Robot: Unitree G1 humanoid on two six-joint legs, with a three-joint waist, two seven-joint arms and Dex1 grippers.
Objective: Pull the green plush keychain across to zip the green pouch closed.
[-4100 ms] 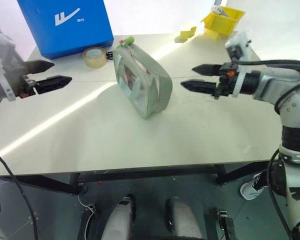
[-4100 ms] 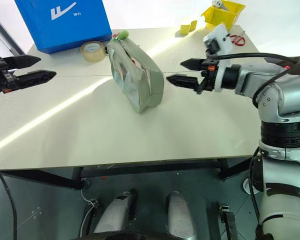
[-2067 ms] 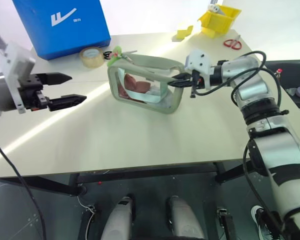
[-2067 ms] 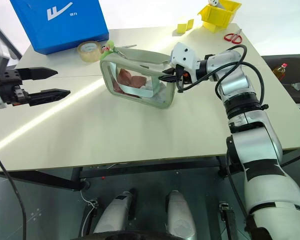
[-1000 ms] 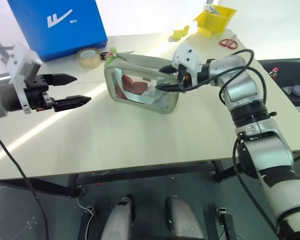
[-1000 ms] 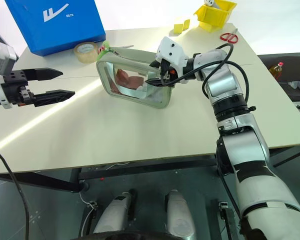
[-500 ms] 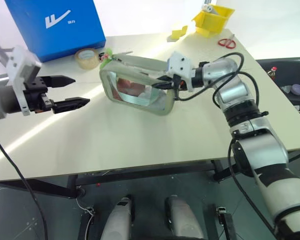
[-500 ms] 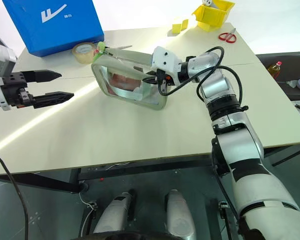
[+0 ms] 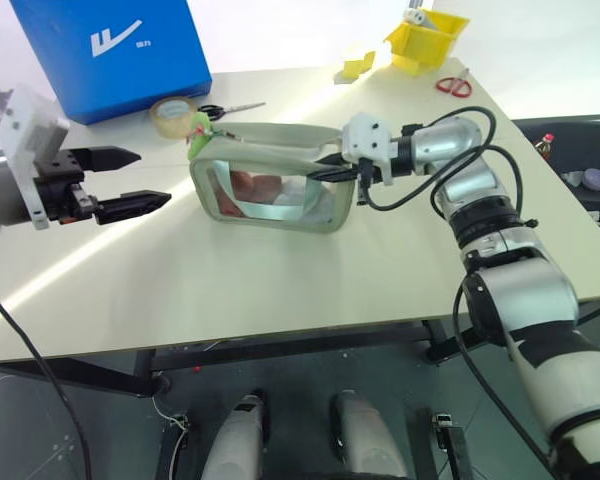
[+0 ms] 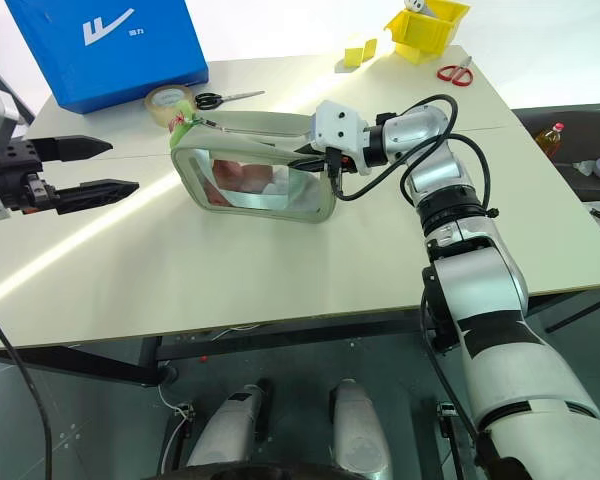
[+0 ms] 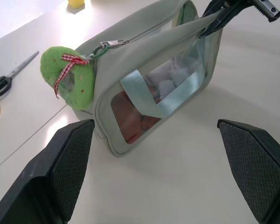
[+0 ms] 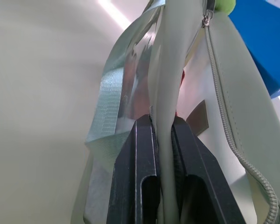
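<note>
The left gripper point(image 9: 130, 183) is hovering wide open over the left part of the desk point(image 9: 230, 280), holding nothing and pointing toward the pouch point(image 9: 270, 190), with bare desk between them. Behind it, a blue box point(image 9: 110, 50) is standing at the far left corner, with a tape roll point(image 9: 173, 112) and black-handled scissors point(image 9: 220, 108) lying just in front of the box, close behind the pouch's left end.

The pouch is sitting near the middle of the desk, its long axis running left to right, with a clear window side facing the robot and showing reddish and pale items inside. The keychain point(image 11: 68, 83) is hanging at the pouch's left end, clipped by a small ring to the top edge and wearing a red checked ribbon.

At the pouch's right end, the right gripper point(image 9: 340, 167) is pinching the top fabric edge, its two fingers point(image 12: 140, 158) pressed nearly together on the cloth, with the zipper line running along the top toward the keychain.

Farther right at the back, small yellow blocks point(image 9: 355, 68), a yellow bin point(image 9: 425, 42) and red-handled scissors point(image 9: 454, 84) are lying well apart from the pouch.
</note>
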